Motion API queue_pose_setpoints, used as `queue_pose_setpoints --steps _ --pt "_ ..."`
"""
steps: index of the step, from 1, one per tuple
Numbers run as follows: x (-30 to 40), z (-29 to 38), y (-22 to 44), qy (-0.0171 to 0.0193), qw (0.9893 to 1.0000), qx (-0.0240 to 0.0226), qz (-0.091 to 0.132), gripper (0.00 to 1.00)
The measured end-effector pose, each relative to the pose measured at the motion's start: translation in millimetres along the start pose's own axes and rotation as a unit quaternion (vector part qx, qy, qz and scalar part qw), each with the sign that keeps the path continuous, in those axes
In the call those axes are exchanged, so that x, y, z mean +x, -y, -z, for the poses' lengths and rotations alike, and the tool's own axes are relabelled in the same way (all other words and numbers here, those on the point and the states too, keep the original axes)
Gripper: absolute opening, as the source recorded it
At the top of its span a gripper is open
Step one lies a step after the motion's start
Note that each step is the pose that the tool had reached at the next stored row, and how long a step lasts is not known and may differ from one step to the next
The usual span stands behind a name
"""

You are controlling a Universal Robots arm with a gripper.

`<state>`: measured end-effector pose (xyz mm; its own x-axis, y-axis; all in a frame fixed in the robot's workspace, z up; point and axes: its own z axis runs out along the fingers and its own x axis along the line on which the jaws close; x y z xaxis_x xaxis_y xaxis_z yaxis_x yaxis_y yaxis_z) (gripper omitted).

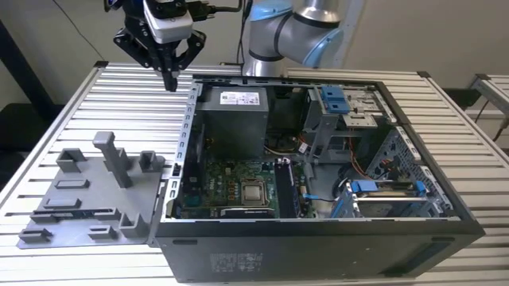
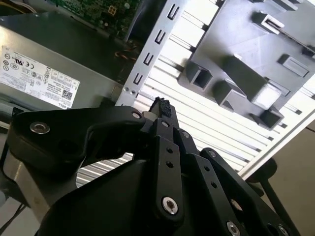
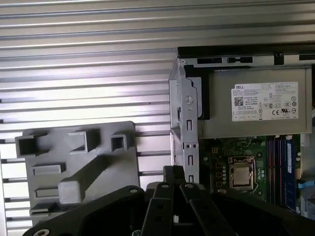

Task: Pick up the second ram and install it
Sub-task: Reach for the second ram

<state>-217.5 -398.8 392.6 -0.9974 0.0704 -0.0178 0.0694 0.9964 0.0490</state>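
The gripper [image 1: 169, 82] hangs over the table's [image 1: 80, 101] far side, fingers pressed together. The second ram [image 1: 57, 212] lies in the grey holder tray [image 1: 87, 179], on the exterior view's left of the open computer case [image 1: 318, 244].

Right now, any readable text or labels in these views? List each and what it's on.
White label on the power supply: lines of print, a code square, certification marks; DELL is readable, the rest too small to read.
Pale print on the computer case: blurred, unreadable.
Motherboard markings: too small to read.
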Motion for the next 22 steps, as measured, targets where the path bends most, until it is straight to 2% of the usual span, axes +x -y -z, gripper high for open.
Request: queue_pose_setpoints --steps 5,7,10,12,16,22 --pt "10.7 0.2 0.8 -0.0021 1.0000 0.0001 0.000 0.11" --pt "14.5 0.3 1.0 -0.0055 1.0000 0.0004 0.000 0.11" --pt "20.1 0.4 1.4 -0.0125 0.9999 0.0009 0.000 0.11" --pt "24.3 0.5 1.7 -0.0145 0.9999 0.0010 0.000 0.11" --pt "32.5 0.6 2.3 -0.0149 0.9999 0.0009 0.008 0.11" --pt "38.8 0.6 2.7 -0.0160 0.9994 0.0009 0.031 0.11"
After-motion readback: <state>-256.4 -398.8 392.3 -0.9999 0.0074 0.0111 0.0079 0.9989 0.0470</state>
